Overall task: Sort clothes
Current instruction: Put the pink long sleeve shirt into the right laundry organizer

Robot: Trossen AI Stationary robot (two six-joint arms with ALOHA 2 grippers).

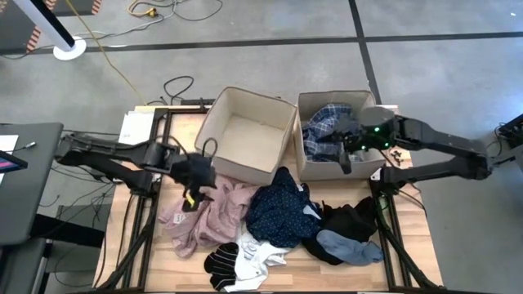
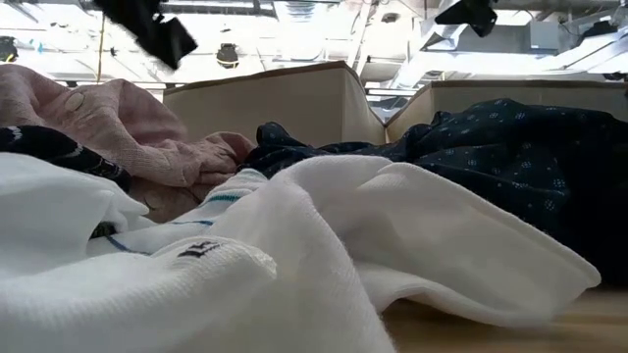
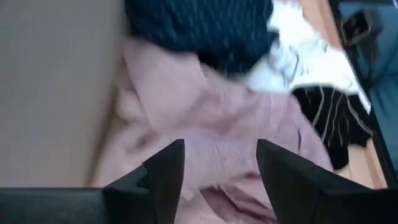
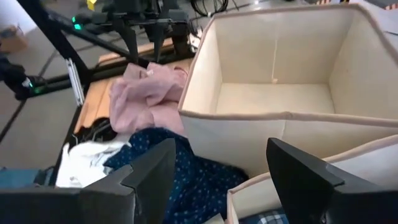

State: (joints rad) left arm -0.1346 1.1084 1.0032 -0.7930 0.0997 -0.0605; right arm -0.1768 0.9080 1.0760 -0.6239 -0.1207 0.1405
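Note:
The clothes lie heaped on the table's near half: a pink top [image 1: 208, 216], a dark blue dotted piece [image 1: 282, 208], a black piece [image 1: 351, 220], a light blue piece [image 1: 351, 247], a white piece [image 1: 257, 260] and striped black socks [image 1: 221, 261]. A blue-white plaid shirt [image 1: 327, 122] lies inside the right bin [image 1: 304, 167]. My left gripper [image 1: 196, 181] hangs open well above the pink top [image 3: 217, 106], nothing between its fingers. My right gripper [image 1: 343, 155] is open above the right bin's near wall and also empty.
The left beige bin [image 1: 245, 135] stands empty at the table's far middle, its near wall [image 4: 249, 134] beside the dark blue piece [image 4: 193, 180]. In the low view the white piece [image 2: 294, 255] fills the foreground. Cables and a frame lie beyond the far edge.

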